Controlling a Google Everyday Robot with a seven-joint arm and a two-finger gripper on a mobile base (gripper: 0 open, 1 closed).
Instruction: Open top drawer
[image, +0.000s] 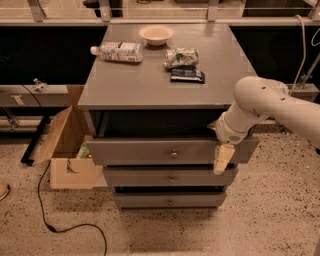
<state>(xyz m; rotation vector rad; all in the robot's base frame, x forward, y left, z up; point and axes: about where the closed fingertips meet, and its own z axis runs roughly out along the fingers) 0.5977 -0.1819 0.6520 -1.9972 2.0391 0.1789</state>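
Observation:
The top drawer (150, 150) is the widest of three grey drawers, with a small round metal knob (173, 154) at its centre. It stands pulled out a little, with a dark gap between its front and the tabletop. My gripper (223, 160) hangs on the white arm (260, 102) in front of the drawer's right end, well right of the knob and reaching down over the front's lower edge. The middle drawer (170, 178) and bottom drawer (169, 201) sit further back below it.
On the grey tabletop (140, 85) lie a plastic bottle (117, 51), a white bowl (156, 34), a crumpled snack bag (181, 57) and a dark packet (187, 75). An open cardboard box (67, 150) stands left of the cabinet. A black cable (60, 220) runs over the speckled floor.

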